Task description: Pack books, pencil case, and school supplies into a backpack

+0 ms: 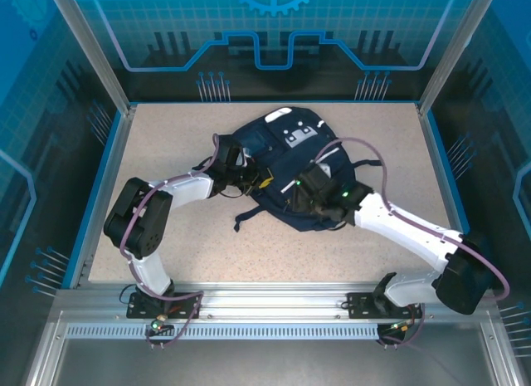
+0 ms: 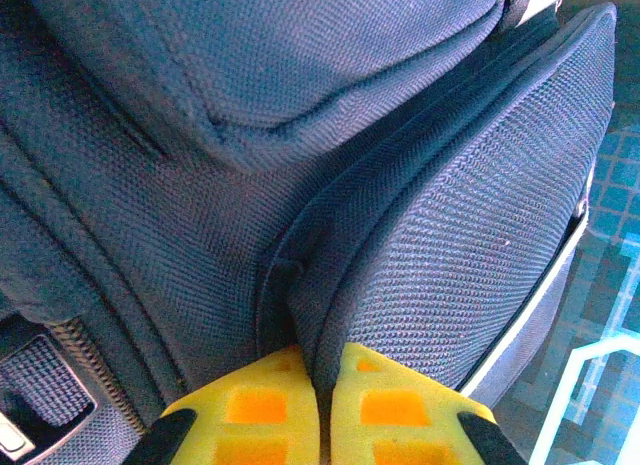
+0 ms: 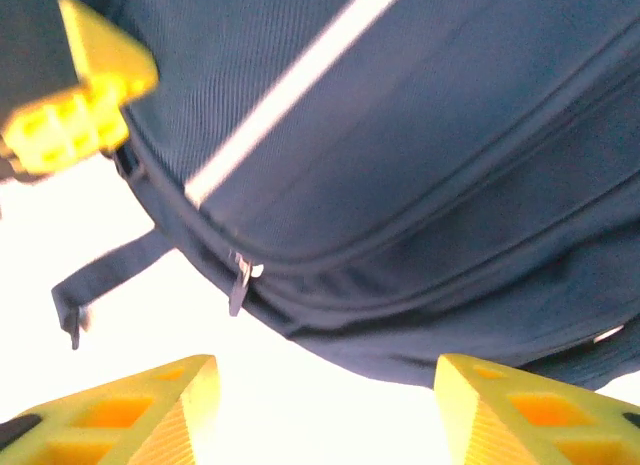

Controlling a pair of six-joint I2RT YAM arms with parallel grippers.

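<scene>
speckled beige worktop (image 1: 166, 170), fenced by blue walls (image 1: 50, 112), carries the large navy-blue fabric backpack (image 1: 282, 149), which lies between the two arms. left pincer (image 2: 322, 375) is clenched on a padded fold of the backpack, the seam nipped between its yellow fingertips, the bag's bulk rising ahead of it. right pincer (image 3: 325, 385) stands released, jaws wide apart, grasping nothing; the backpack's edge lies just ahead, with a small zip pull (image 3: 238, 280) ahead and slightly left, a white reflective stripe (image 3: 300, 85) beyond, and a dark strap (image 3: 105, 275) off to its left.
</scene>
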